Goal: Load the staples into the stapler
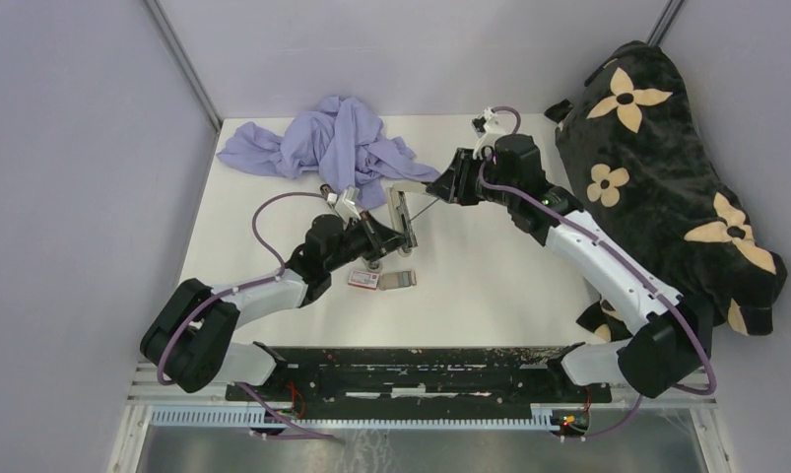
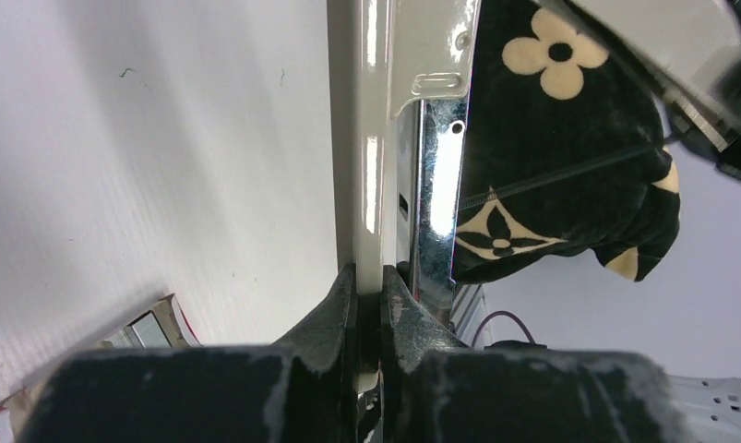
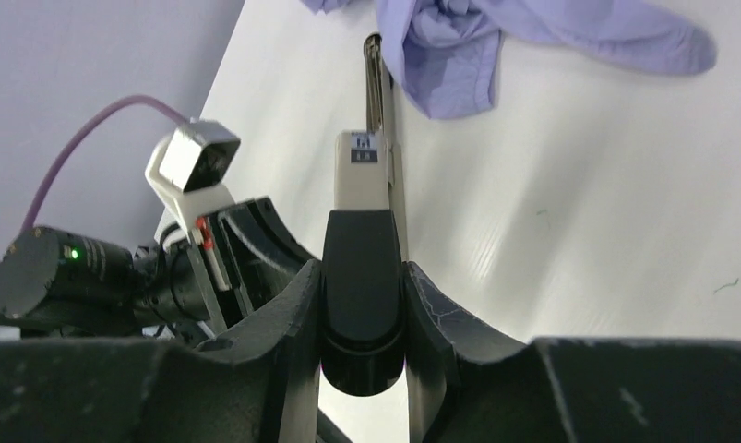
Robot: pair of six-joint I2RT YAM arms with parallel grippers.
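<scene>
Top view only: staples (image 1: 397, 280) in a grey tray beside the red-and-white box (image 1: 363, 279), on the table (image 1: 490, 286) just under the left pincer (image 1: 383, 239), well apart from the right pincer (image 1: 448, 180).
Left wrist view only: left pincer clenched on the stapler (image 1: 403, 219) by its thin beige edge.
Right wrist view only: right pincer grasping the stapler's black end.
Count: one stapler, one box, one tray, one purple cloth (image 1: 332, 143), one flowered cushion (image 1: 667, 168).
Pose: both arms reach inward and meet at the stapler, spread open between them.
</scene>
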